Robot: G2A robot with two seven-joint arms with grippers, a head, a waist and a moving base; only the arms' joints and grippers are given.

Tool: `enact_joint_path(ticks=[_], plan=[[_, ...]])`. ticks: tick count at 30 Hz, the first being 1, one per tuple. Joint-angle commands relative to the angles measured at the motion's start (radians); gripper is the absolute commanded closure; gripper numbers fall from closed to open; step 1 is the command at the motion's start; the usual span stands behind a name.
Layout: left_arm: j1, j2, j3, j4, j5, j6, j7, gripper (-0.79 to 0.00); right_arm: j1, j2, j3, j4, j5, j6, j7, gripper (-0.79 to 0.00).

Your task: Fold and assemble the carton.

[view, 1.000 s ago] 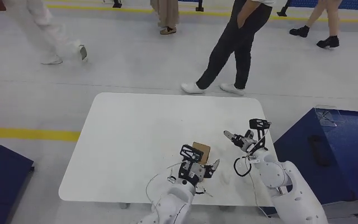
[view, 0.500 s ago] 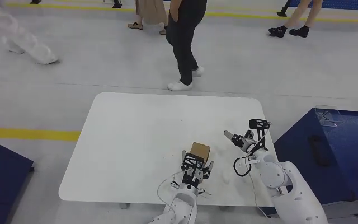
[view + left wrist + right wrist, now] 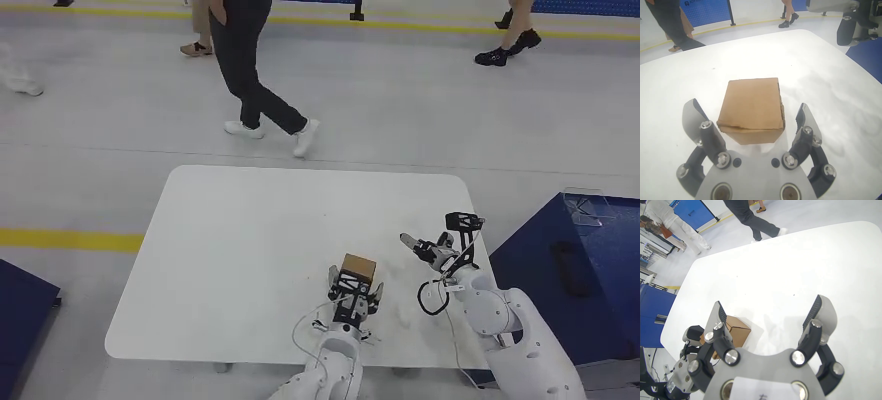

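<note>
L gripper [image 3: 748, 104]: released, low over the tabletop [image 3: 230, 250] at its near edge, a little R of that edge's middle. Its fingers [image 3: 691, 113] flank the near end of the carton [image 3: 358, 267] and stand apart from both walls. Carton: upright on the tabletop just beyond the L gripper, squared into a closed cube. The top flap lies flat, but its near edge is crumpled and its R edge sits slightly proud. On the wall seen from the R wrist, flaps meet along a visible seam. R gripper [image 3: 770, 303]: released, holding nothing, above the tabletop near its R edge, well apart from the carton. Step in hand, prob.: L gripper takes the carton so the last flaps can be firmed. To do it well: centre the carton betw. the fingers first, so both pads land together and it neither skids nor twists. Close on the flat side walls below the top flap, not on the crumpled edge. Squeeze lightly, since such board likely buckles, and keep the base seated on the tabletop. R gripper could then press the seam side w/o crowding the L.
</note>
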Motion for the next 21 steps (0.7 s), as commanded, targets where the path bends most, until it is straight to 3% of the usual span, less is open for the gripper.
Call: enact_joint_path(ticks=[1, 11, 15, 21], plan=[[0.001, -0.004, -0.003, 0.004, 0.002, 0.005, 0.005, -0.705, 0.0, 0.0, 0.0, 0.0, 0.0, 0.0, 0.0, -0.785], [0.017, -0.017, -0.022, 0.013, 0.013, 0.012, 0.018, -0.677, 0.0, 0.0, 0.0, 0.0, 0.0, 0.0, 0.0, -0.785], [0.024, -0.021, -0.027, 0.01, 0.03, 0.019, 0.019, -0.61, 0.0, 0.0, 0.0, 0.0, 0.0, 0.0, 0.0, -0.785], [0.034, -0.026, -0.035, 0.001, 0.053, 0.021, 0.014, -0.391, 0.0, 0.0, 0.0, 0.0, 0.0, 0.0, 0.0, -0.785]])
